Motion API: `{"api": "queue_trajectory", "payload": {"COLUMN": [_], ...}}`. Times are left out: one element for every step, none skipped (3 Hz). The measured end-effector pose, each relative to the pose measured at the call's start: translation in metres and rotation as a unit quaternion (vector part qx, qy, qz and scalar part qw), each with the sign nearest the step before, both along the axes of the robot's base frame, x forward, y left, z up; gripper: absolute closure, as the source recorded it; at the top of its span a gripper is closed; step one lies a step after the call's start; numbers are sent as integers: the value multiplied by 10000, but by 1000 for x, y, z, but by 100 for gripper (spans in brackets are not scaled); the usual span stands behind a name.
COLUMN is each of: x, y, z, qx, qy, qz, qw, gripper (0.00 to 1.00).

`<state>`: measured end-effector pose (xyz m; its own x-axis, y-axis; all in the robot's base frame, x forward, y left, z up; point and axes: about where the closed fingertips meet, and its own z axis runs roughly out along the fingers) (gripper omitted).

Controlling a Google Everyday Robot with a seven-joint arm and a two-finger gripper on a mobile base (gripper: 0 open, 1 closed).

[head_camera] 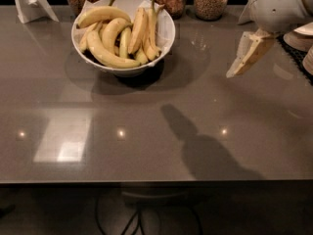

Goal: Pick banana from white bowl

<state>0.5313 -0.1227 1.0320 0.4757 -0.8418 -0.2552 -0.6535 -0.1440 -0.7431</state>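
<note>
The white bowl [164,18] stands at the back left of the grey table and holds several bananas. The banana [138,29], short, plump and deep yellow, lies nearly upright right of the bowl's middle. It leans among slimmer bananas, and longer curved ones lie to its left. My gripper [235,70] hangs at the right, above the table and pointing down and left. It is well to the right of the bowl and touches nothing. Its shadow falls on the table in front.
Several glass jars [211,1] of dry goods line the back edge behind the bowl. A white folded stand [30,3] is at the back left corner. Stacked plates [299,38] sit at the right edge behind my arm.
</note>
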Motion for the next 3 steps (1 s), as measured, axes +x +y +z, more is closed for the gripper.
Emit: {"api": "queue_trajectory", "payload": {"x": [24,49,71], "y": [35,80,113], "z": [11,12,4], "qx": [-180,-534,-1133], "qy": [-880,-1600,-2165], "qz": [600,1427,2221], "qw": [9941,9753,9439], "gripper": [0,0,0]}}
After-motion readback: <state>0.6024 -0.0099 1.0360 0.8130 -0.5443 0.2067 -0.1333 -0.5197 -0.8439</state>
